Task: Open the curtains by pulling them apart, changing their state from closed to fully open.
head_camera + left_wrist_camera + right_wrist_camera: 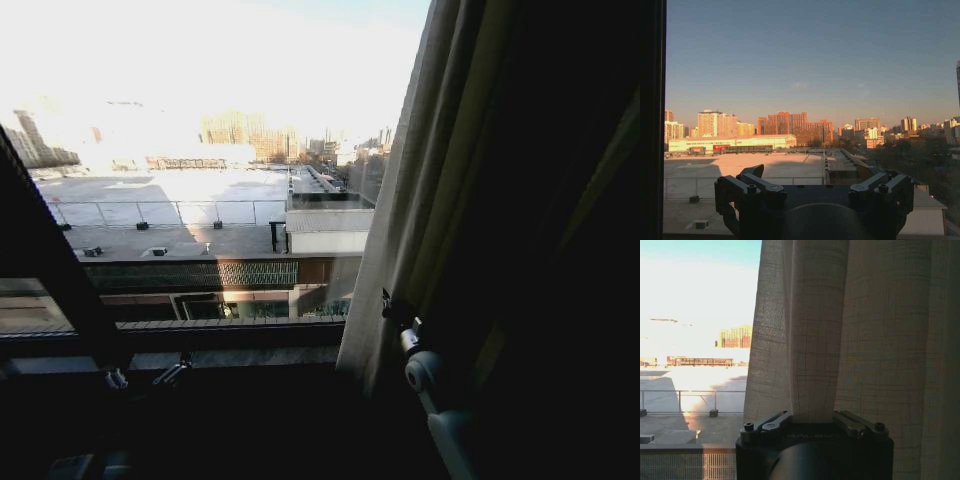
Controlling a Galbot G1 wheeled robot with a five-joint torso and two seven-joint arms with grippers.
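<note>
Sheer curtains (400, 230) gathered beside bare window (200, 200), right hand (812, 417) gripping.

surface: dark window sill (240, 355) running along the foot of the glass | in front of it: the left gripper's open fingertips (172, 373) toward its left end | right end: bunched sheer curtains (400, 250) hang down past the sill

Sheer off-white pleated curtains (420, 200): top and hem cut by frame edges. Right end effector (392, 308) fingertips buried in curtain fold. Left end effector (815, 192) fingertips in frame; aperture fully open.
</note>
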